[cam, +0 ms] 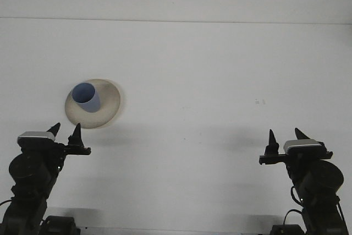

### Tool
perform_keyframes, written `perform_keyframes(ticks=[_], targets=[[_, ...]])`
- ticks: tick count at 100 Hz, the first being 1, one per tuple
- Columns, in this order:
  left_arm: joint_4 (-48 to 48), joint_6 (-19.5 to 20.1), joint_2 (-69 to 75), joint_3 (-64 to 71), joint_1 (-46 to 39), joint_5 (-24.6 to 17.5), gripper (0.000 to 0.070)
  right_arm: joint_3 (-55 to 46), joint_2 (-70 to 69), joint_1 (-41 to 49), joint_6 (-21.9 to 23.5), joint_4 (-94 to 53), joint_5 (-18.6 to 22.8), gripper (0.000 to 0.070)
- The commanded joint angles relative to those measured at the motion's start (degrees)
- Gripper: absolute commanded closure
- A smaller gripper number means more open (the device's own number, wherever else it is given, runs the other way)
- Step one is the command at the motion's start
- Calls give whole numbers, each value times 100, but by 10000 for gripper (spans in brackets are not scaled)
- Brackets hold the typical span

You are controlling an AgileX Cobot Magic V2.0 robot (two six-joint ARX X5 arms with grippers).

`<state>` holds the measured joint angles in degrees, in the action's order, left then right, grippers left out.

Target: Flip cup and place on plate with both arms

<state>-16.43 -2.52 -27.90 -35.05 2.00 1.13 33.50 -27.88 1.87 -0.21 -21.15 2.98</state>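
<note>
The cup is standing on the plate, left of centre in the frame, blue, sitting toward the plate's upper-left part with its top face showing as a flat blue disc. Can't really tell from this angle whether that's the open mouth or the closed base, so I wouldn't swear the flip is right.

Left gripper is parked at lower left, just below the plate, prongs spread apart and nothing in them. Right gripper is at lower right, well apart from everything, also spread and empty.

To me it looks like the job's basically wrapped, both arms in a rest pose. If anything's left, it's just keeping clear of the plate: the left gripper is the near one, so no swinging it up past the rim.
</note>
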Motion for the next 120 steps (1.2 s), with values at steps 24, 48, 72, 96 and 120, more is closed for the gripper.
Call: perform_keyframes(ticks=[24, 48, 72, 96, 120], targets=[[195, -7, 31, -24, 4, -17, 317, 66, -20, 9, 39, 55, 4, 211], [129, -7, 28, -24, 4, -15, 688, 66, -20, 9, 39, 55, 2, 700], [153, -9, 33, -26, 4, -17, 688, 66, -20, 9, 39, 61, 0, 700], [153, -7, 129, -26, 4, -17, 688, 66, -20, 9, 39, 59, 0, 700], [151, -7, 210, -26, 4, -15, 688, 66, -20, 9, 39, 59, 0, 700]])
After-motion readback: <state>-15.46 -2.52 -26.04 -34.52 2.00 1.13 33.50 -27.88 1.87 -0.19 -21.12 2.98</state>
